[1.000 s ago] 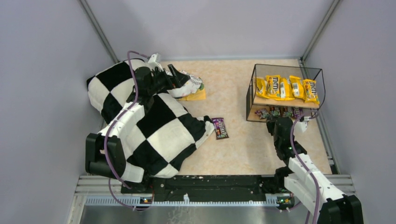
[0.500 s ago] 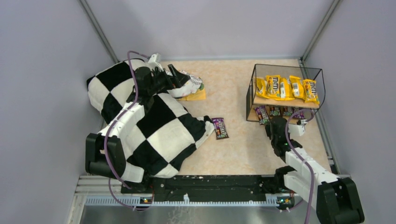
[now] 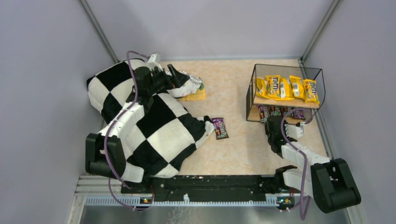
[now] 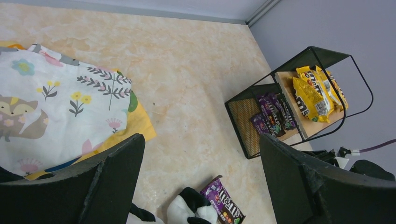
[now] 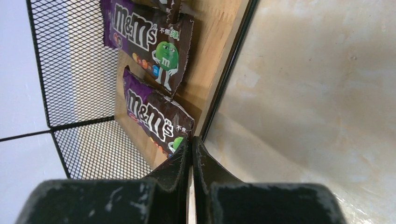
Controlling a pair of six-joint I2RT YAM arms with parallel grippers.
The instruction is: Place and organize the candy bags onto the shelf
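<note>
1. Left pincer (image 4: pixel 201 140), fingers wide apart, hovers beside floral cloth (image 4: pixel 60 102), upper left.
2. Right pincer (image 5: pixel 191 140), fingers together, tips at a purple M&M's packet (image 5: pixel 156 121) on the shelf (image 4: pixel 240 116), lower board, right.
3. Loose purple packet (image 3: pixel 220 128) lies mid-desk (image 3: pixel 233 93).

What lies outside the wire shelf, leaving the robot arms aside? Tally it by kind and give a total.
Cloths: 2, a checkered cloth and a floral cloth
Dark M&M's packet: 1
Flat yellow-orange piece: 1
Total: 4
</note>
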